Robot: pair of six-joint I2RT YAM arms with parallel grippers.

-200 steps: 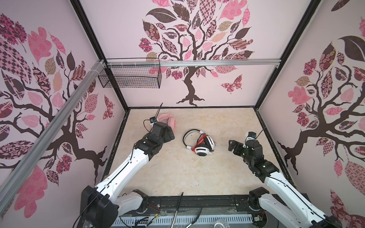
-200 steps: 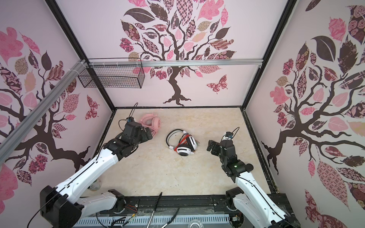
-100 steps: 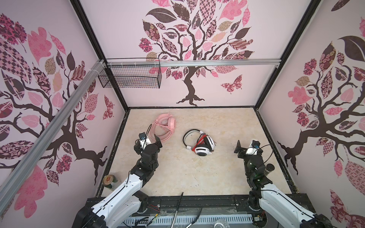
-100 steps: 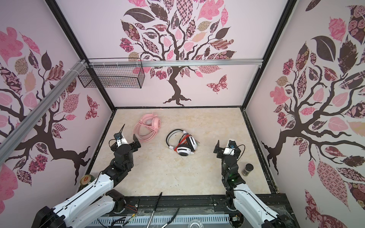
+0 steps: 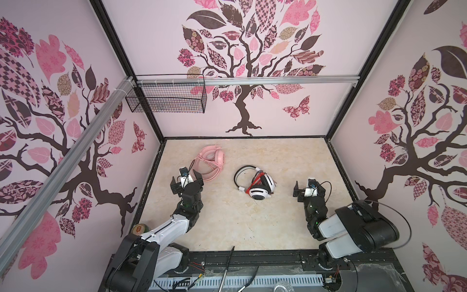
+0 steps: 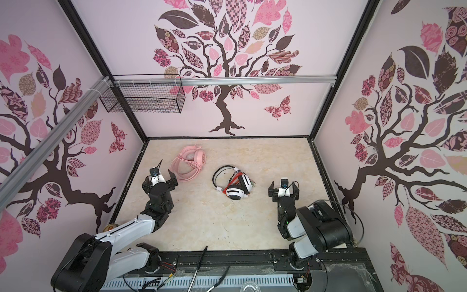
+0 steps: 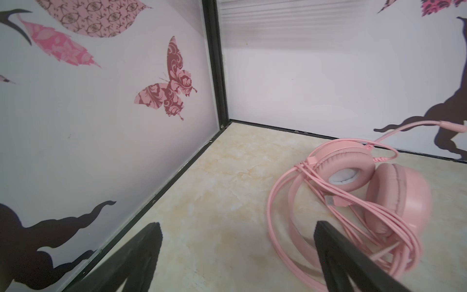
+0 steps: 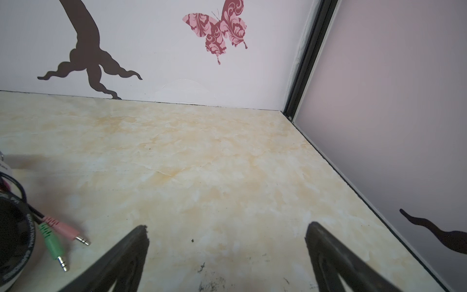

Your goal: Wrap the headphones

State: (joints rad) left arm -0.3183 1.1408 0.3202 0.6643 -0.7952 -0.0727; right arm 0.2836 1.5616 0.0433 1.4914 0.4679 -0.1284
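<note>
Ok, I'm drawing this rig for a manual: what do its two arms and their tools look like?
The left arm and right arm have white shells, black joints and small green lights. The left tool and right tool are black, each carrying a white camera block, with tapered fingers. A thin black cable loops beside the right arm's base.

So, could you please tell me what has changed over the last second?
The left gripper, which was reaching over the pink headphones, has pulled back toward the robot's base. The right gripper has turned to point toward the back wall and come down a little. Both stand open and empty; no grasp or release shows. Both headsets lie where they were.
</note>
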